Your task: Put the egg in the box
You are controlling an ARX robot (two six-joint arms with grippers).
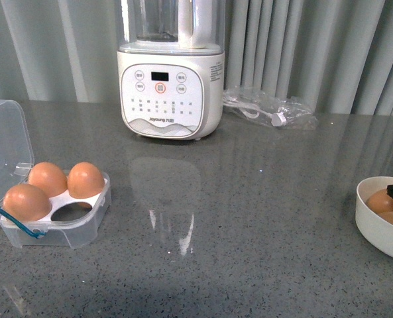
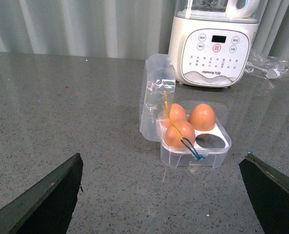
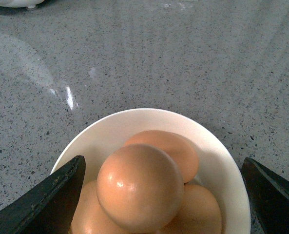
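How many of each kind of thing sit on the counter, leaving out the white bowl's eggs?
Orange-brown eggs in the case: 3
Clear plastic egg case: 1
Round white bowl: 1
White blender: 1
Clear bag holding a white cable: 1
Total: 7

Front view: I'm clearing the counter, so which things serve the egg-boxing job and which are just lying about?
Belong: top egg, white bowl holding it, box with one free cell.
Lying about: blender, bagged cable.
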